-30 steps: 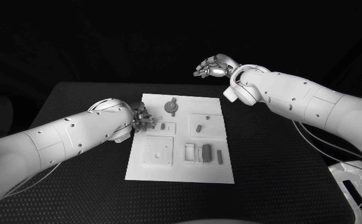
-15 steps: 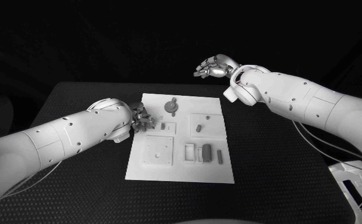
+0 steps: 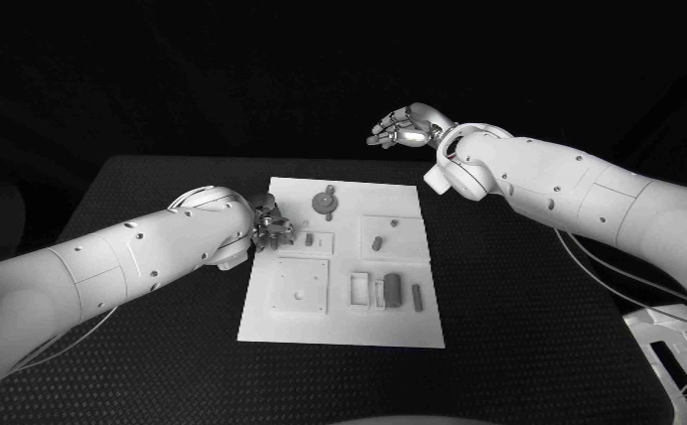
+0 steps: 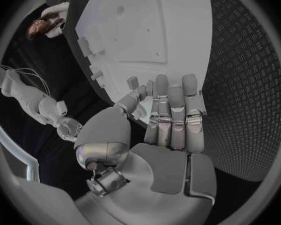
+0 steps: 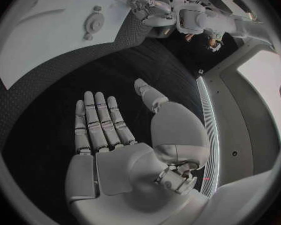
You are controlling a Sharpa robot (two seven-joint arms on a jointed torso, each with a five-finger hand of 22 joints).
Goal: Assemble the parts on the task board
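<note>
My left hand [image 4: 168, 122] has its silver fingers [image 4: 178, 105] partly closed, most likely on a small part, over the far part of the left edge of the white rectangular task board [image 3: 343, 261]. I'd lower slowly toward the small grey parts [image 3: 308, 240] just beside them. My right hand [image 3: 405, 128] hangs empty, fingers apart, well behind the board.

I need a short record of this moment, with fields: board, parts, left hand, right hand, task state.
board: white task board lies in the middle of the black table
parts: small grey parts lie on the board
left hand: left hand over the board's left edge, fingers partly closed, most likely on a small part
right hand: right hand raised beyond the table's far edge, open palm, holding nothing
task state: parts appear not yet assembled
</note>
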